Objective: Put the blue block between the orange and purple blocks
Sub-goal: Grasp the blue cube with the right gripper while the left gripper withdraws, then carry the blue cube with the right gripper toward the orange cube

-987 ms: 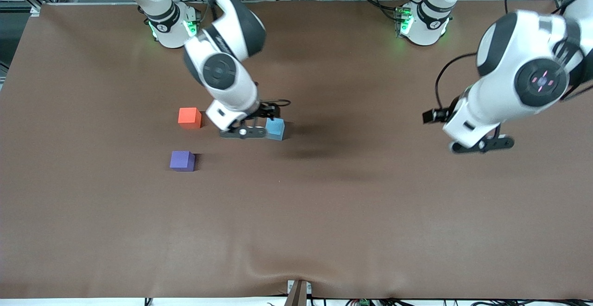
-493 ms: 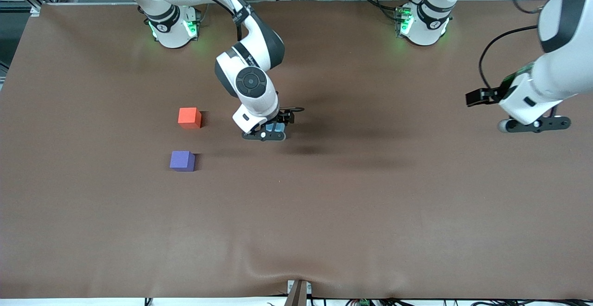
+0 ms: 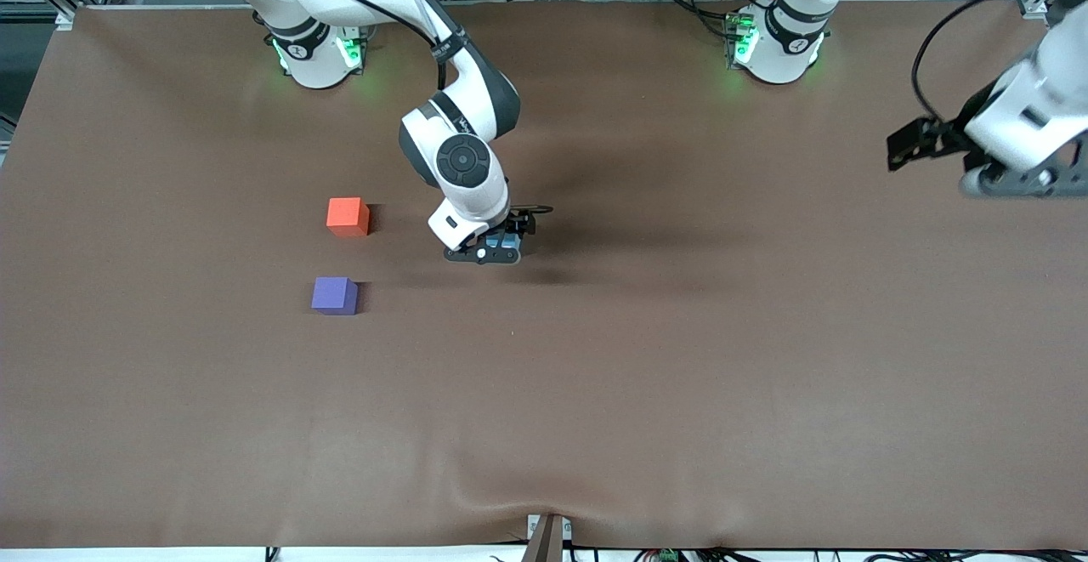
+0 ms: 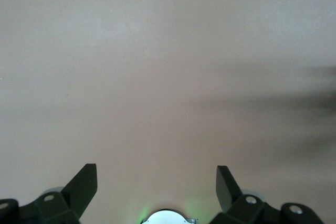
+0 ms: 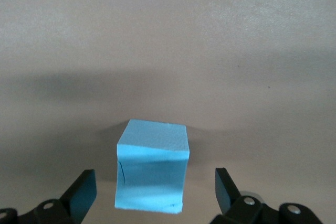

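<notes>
The blue block [image 5: 152, 172] rests on the brown table, mostly hidden under the right hand in the front view, where only a sliver of blue block [image 3: 508, 241] shows. My right gripper [image 5: 155, 190] is open above it, not yet down around it. In the front view the right gripper [image 3: 489, 252] is low at the table's middle. The orange block [image 3: 348, 216] and the purple block [image 3: 334, 295] sit toward the right arm's end, the purple one nearer the camera, with a gap between them. My left gripper [image 3: 1011, 181] hangs open and empty.
The brown cloth [image 3: 646, 392] has a slight wrinkle at its front edge. The left wrist view shows only bare table under the left gripper [image 4: 156, 184]. The arm bases [image 3: 310, 52] stand along the back edge.
My right gripper moved from beside the blue block to above it and dropped lower. The left arm swung away toward its own end of the table and toward the bases.
</notes>
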Robot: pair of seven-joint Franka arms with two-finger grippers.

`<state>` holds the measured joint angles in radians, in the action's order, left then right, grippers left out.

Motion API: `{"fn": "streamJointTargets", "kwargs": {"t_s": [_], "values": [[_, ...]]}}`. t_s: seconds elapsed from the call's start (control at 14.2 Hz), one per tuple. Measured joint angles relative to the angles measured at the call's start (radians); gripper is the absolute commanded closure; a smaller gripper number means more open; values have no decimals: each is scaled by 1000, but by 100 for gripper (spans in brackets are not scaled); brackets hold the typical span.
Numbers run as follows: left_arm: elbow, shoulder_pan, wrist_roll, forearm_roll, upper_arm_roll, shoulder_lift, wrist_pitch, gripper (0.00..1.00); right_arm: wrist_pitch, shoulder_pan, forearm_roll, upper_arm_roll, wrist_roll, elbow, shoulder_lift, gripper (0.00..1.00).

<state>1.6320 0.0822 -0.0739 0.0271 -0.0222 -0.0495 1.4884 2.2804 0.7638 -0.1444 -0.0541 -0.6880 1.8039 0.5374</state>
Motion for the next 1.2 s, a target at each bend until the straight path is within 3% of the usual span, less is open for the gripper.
{"fn": "streamJointTargets", "kwargs": {"t_s": [0.56, 0.63, 0.7, 0.85, 0.92, 1.2], "values": [[3, -9, 8, 0, 2, -34, -11, 0, 41, 26, 0, 0, -60, 20, 21, 0], [3, -10, 29, 0, 2, -34, -12, 0, 48, 30, 0, 0, -69, 20, 26, 5], [4, -14, 56, 0, 2, -34, -17, 0, 52, 34, 0, 0, -72, 20, 30, 38], [5, -24, 91, 0, 2, -34, -30, 0, 55, 42, 0, 0, -84, 20, 32, 91], [5, -26, 93, 0, 1, -34, -33, 0, 56, 46, 0, 1, -90, 20, 32, 100], [5, -27, 93, 0, -1, -34, -34, 0, 25, 47, 0, -8, -94, -4, 25, 100]]}}
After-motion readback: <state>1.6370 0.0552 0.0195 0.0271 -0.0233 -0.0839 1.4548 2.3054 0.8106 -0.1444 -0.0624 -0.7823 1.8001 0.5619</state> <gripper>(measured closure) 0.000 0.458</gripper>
